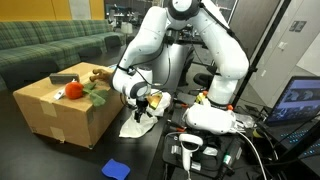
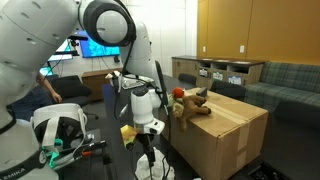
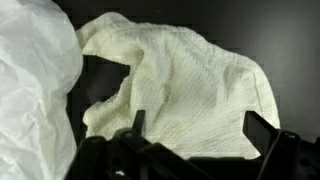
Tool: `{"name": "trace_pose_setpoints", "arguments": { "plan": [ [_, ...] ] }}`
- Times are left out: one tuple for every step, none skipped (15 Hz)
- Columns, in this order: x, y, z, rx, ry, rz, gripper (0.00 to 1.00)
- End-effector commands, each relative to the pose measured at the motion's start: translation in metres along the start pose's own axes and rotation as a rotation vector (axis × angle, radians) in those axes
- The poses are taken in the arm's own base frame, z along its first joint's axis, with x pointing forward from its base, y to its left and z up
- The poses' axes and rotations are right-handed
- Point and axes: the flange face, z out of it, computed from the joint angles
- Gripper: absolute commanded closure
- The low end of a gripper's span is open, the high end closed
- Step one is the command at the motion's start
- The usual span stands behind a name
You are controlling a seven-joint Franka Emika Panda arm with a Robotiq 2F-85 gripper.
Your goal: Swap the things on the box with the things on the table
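Observation:
The brown cardboard box (image 1: 60, 112) (image 2: 228, 135) stands on the black table (image 1: 50, 160). On its top lie a red thing (image 1: 73, 91), a brown plush toy (image 1: 98, 75) (image 2: 192, 104), something green (image 1: 96, 97) and a dark flat object (image 1: 62, 77). My gripper (image 1: 143, 106) (image 2: 149, 140) hangs beside the box, just above a cream knitted cloth (image 3: 190, 80) (image 1: 134, 126) on the table. In the wrist view the gripper (image 3: 200, 125) is open, its fingertips (image 3: 138, 121) apart over the cloth's near edge, with nothing held.
A crumpled white sheet (image 3: 35, 80) lies right beside the cloth. A blue piece (image 1: 115, 168) rests on the table near its front edge. A green striped sofa (image 1: 45, 45) (image 2: 290, 78) stands behind the box. A laptop (image 1: 300, 100) and cables sit by the robot's base.

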Motion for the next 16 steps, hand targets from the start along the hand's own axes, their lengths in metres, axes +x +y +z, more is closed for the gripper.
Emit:
{"name": "trace_pose_setpoints", "arguments": {
  "plan": [
    [0.014,0.0,0.017,-0.06,0.015,0.053,0.0],
    [0.015,-0.001,0.021,-0.058,0.014,0.054,0.0],
    [0.014,-0.001,0.026,-0.063,0.011,0.055,0.0],
    [0.014,-0.002,0.032,-0.065,0.005,0.056,0.0],
    [0.011,-0.003,0.036,-0.063,-0.003,0.052,0.0],
    [0.01,-0.004,0.041,-0.063,-0.009,0.054,0.0],
    [0.009,-0.005,0.047,-0.061,-0.015,0.05,0.0],
    [0.007,-0.006,0.05,-0.061,-0.021,0.048,0.0],
    [0.007,-0.006,0.055,-0.062,-0.026,0.048,0.0],
    [0.006,-0.007,0.059,-0.061,-0.031,0.046,0.0],
    [0.006,-0.007,0.062,-0.06,-0.037,0.045,0.0],
    [0.006,-0.007,0.064,-0.057,-0.038,0.044,0.0],
    [0.006,-0.007,0.066,-0.051,-0.039,0.04,0.16],
    [0.006,-0.008,0.067,-0.049,-0.042,0.036,0.26],
    [0.006,-0.008,0.067,-0.049,-0.042,0.036,0.32],
    [0.007,-0.008,0.066,-0.05,-0.041,0.035,0.42]
  ]
}}
